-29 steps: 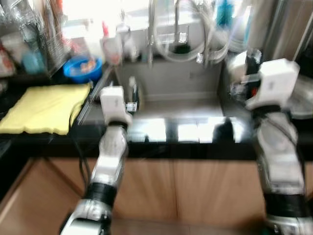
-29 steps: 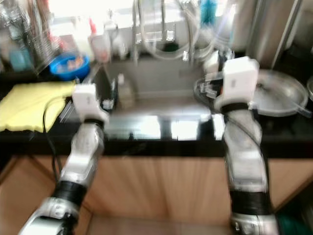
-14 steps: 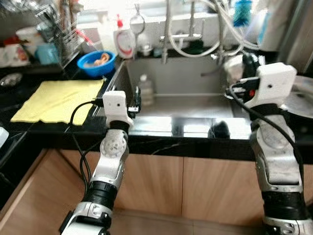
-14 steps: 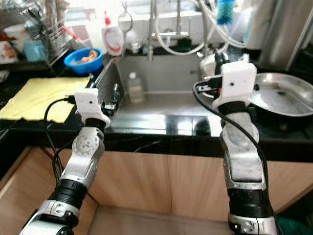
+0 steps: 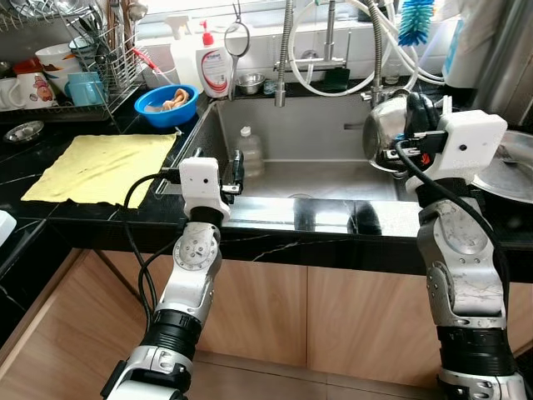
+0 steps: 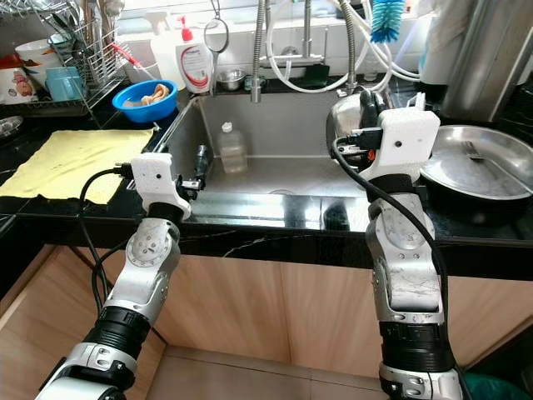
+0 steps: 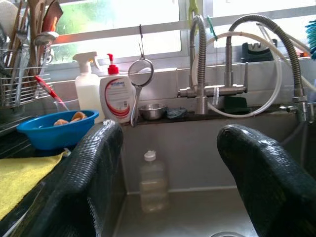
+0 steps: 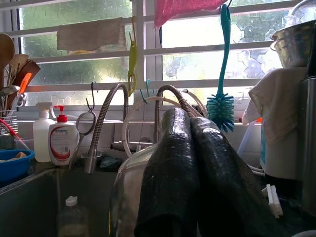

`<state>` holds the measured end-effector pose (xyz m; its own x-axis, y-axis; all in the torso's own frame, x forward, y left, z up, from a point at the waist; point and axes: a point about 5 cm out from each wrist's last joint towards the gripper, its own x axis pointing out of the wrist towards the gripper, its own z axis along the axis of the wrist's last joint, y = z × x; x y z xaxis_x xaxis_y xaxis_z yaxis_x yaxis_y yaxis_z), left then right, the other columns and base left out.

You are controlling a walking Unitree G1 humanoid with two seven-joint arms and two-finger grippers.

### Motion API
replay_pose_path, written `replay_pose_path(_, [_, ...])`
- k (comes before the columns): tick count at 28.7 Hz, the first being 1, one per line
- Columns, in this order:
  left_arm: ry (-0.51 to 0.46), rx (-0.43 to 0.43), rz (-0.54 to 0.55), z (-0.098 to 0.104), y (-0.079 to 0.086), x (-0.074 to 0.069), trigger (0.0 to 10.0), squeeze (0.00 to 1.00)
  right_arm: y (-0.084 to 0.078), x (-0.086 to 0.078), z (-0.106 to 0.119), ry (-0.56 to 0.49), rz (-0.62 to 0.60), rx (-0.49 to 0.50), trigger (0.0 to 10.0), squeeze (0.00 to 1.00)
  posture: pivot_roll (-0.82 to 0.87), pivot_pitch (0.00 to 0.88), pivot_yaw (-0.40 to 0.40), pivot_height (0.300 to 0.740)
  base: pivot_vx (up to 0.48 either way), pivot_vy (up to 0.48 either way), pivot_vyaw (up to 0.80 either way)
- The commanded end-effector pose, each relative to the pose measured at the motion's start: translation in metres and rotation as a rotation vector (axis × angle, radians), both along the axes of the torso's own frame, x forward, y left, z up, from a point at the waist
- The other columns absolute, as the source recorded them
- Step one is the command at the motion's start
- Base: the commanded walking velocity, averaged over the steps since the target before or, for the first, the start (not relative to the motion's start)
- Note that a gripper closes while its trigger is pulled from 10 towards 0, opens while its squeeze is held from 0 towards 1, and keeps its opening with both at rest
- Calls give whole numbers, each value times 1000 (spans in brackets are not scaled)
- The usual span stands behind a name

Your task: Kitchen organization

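Note:
My right gripper (image 5: 416, 115) is shut on the rim of a shiny steel bowl (image 5: 385, 135), held tilted above the right end of the sink (image 5: 333, 179). In the right wrist view the two fingers (image 8: 173, 168) press together over the bowl (image 8: 126, 197). My left gripper (image 5: 235, 167) hovers open over the sink's left edge with nothing between its fingers (image 7: 91, 168). A small plastic bottle (image 5: 248, 150) stands in the sink's back left corner, ahead of the left gripper.
A yellow cloth (image 5: 100, 167) lies on the black counter to the left, with a blue bowl (image 5: 165, 104) and a dish rack (image 5: 100, 58) behind it. A soap bottle (image 5: 215, 71) and the faucet (image 5: 286, 50) stand behind the sink. A wide steel pan (image 6: 483, 171) sits at the right.
The camera has moved and the blur has gone, so the whole picture has shifted. The right gripper still holds the steel bowl and the left gripper stays open by the sink's left edge.

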<state>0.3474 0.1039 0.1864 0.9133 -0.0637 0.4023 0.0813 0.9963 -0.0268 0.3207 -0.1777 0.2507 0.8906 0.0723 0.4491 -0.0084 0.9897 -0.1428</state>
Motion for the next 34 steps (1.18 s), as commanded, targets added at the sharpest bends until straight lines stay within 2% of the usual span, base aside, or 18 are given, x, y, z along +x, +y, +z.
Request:
replay_pose_path(1, [-14,13,18,1,4,-1,10000,0,9,-2,10,-40,36,-25,10000,0,-267,0,120,740,0,0,800])
replay_pose_path(3, [-13,12,19,1,5,-2,10000,0,9,-2,10,-44,42,-22,10000,0,-267,0,120,740,246,0,800])
replay_pose_path(6, [-9,10,19,0,5,-2,10000,0,7,-2,12,-47,48,34,10000,0,-267,0,121,740,269,0,192])
replay_pose_path(19, [-11,10,14,1,6,-2,10000,0,7,-2,9,-25,38,37,10000,0,-275,0,133,740,291,0,0])
replay_pose_path(28, [-13,10,15,1,5,-1,10000,0,11,-1,2,11,72,28,10000,0,-276,0,130,740,298,0,0])
replay_pose_path(32, [-11,9,20,0,4,-2,10000,0,14,1,-8,74,99,23,10000,0,-275,0,127,740,0,0,0])
replay_pose_path(34, [-11,9,25,0,6,-2,10000,0,14,6,-18,174,90,29,10000,0,-278,0,126,740,0,0,0])
